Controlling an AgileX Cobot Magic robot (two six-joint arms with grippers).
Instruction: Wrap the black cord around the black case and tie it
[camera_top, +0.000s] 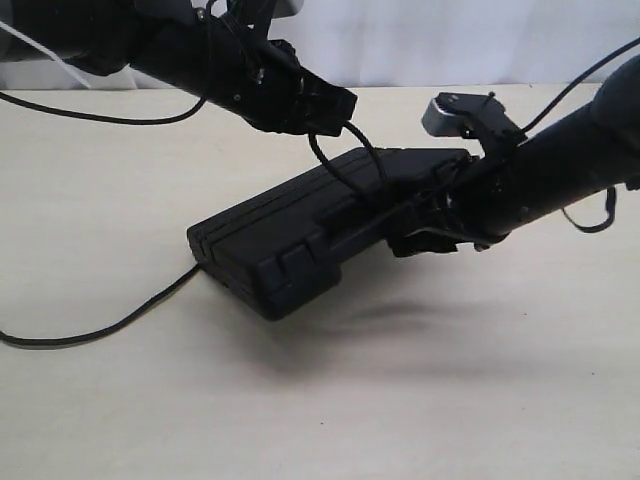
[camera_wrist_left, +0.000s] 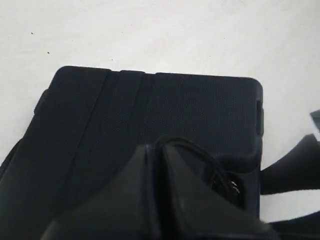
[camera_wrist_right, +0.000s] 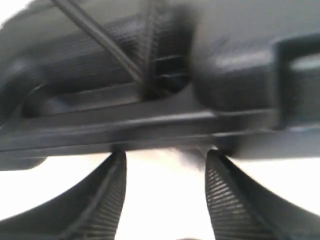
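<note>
The black case (camera_top: 290, 235) lies mid-frame in the exterior view. Its lower-left corner is on the worktop (camera_top: 150, 420), and its right end looks raised, judging by the shadow beneath it. That would leave a gap for passing cord under.

The left tool (camera_top: 335, 110) hangs above the case's upper edge. In the left wrist view its fingers (camera_wrist_left: 125, 200) press together, apparently pinching the black cord (camera_top: 345, 165). The cord drops in a loop across the lid, and its slack trails from under the case toward the lower-left edge of the frame. Holding the loop high keeps the wrap off the lid.

The right tool (camera_top: 425, 235) meets the case's right end. Its ribbed fingers (camera_wrist_right: 112, 200) are spread, with their tips at the rim by the handle slot. They probably prop the case, though whether they bear its weight is unclear.
</note>
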